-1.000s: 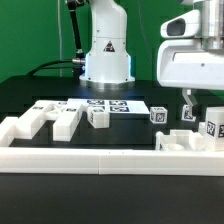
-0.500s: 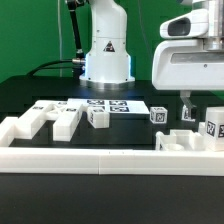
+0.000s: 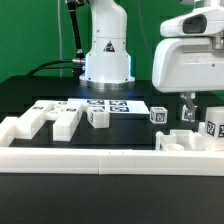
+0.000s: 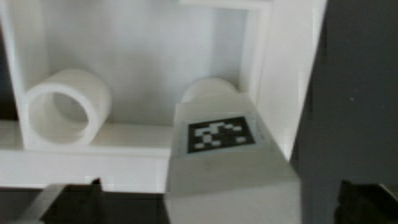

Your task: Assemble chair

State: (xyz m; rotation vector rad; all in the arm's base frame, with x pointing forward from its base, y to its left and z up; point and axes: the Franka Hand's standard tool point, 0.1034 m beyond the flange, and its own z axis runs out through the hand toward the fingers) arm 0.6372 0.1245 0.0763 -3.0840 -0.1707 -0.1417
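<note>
In the exterior view the chair is not yet one piece: small white blocky plastic chair parts lie loose on the black table [image 3: 20, 95]. Toward the exterior view's left sits a chunky stepped white block [image 3: 28, 127]. Just beside it is a second white block [image 3: 66, 120], and next to that a small white block with a black-and-white square tag [image 3: 98, 117]. Toward the exterior view's right stand a small tagged white cube [image 3: 158, 115], a low white frame-like part [image 3: 178, 141] and a tagged white piece [image 3: 212, 127] near it. The marker board [image 3: 105, 104] lies flat behind the left group, in front of the white robot base [image 3: 105, 50]. A low white border wall [image 3: 100, 160] runs along the front edge, and all the parts lie behind it. The two-finger gripper [image 3: 204, 110] hangs over the right group with its jaws standing wide apart and nothing clamped between them.

In the wrist view a white walled part [image 4: 267, 50] forms an open recess. A short white hollow cylinder [image 4: 63, 105] stands upright within the recess, against one wall. A white round-topped piece bearing a square tag [image 4: 222, 140] sits close under the camera, overlapping the recess's edge; whether it touches the walled part I cannot tell. Two blurred dark fingertips show at the picture's edge, clear of the tagged piece.
</note>
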